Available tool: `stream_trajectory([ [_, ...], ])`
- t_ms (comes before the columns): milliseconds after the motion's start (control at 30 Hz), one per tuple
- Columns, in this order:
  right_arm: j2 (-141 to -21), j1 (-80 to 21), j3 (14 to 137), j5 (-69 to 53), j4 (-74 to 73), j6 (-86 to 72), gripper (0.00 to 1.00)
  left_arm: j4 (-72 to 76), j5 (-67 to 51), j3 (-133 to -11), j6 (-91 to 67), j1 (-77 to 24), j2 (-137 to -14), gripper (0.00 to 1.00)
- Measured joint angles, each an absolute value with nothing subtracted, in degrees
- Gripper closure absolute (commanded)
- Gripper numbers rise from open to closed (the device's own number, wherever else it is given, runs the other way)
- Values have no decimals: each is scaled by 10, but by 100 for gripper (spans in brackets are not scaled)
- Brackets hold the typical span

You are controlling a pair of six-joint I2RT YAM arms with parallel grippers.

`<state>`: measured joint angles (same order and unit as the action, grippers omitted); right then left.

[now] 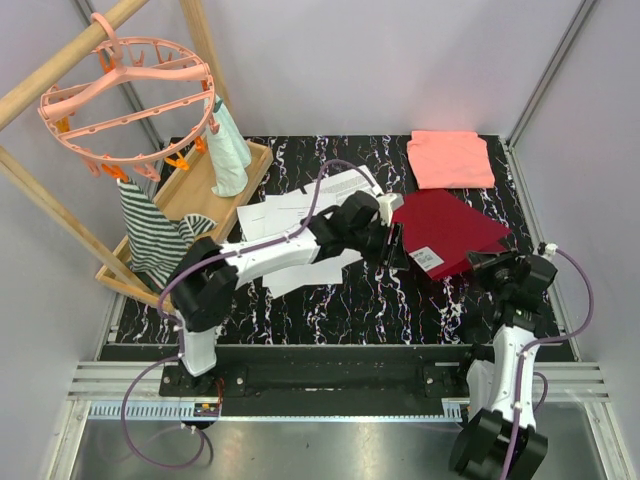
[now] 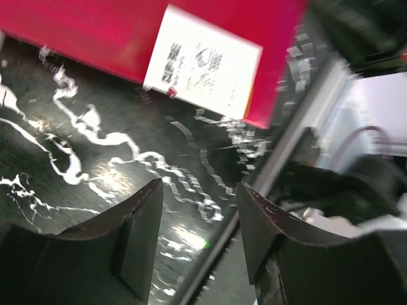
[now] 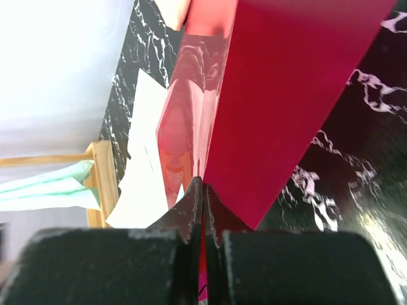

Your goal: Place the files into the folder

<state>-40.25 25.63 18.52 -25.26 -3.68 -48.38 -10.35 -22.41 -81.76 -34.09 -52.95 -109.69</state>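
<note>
Folder (image 1: 450,225), one, cover pinched in right hand (image 3: 203,190); left hand (image 2: 200,197) half-open, empty; files (image 1: 285,215) overlap, uncountable.

- From high behind both arm bases, looking down over the whole table (image 1: 340,300).
- From the left wrist, low and close, facing one corner of the folder (image 2: 95,32).
- From the right wrist, hard along its edge, sharing that folder with both others.

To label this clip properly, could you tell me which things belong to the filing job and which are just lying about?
Job: folder, files, right hand gripping the folder.
Lying about: pink cloth, peg hanger, striped garment, wooden tray.
</note>
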Motion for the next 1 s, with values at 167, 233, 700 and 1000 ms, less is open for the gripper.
stream_trajectory([
  [167, -357, 256, 231, -232, -167, -437, 100, -106, -227, -812, -342, -528, -1030, 43],
  [233, -357, 256, 243, -233, -187, -414, 100, -112, -227, -813, -345, -526, -1018, 43],
  [700, -426, 242, 392, -322, -157, -274, 100, -185, -237, -878, -381, -467, -1010, 24],
  [1000, -433, 129, 417, -326, -148, -213, 100, -224, -268, -983, -467, -418, -1028, 7],
])
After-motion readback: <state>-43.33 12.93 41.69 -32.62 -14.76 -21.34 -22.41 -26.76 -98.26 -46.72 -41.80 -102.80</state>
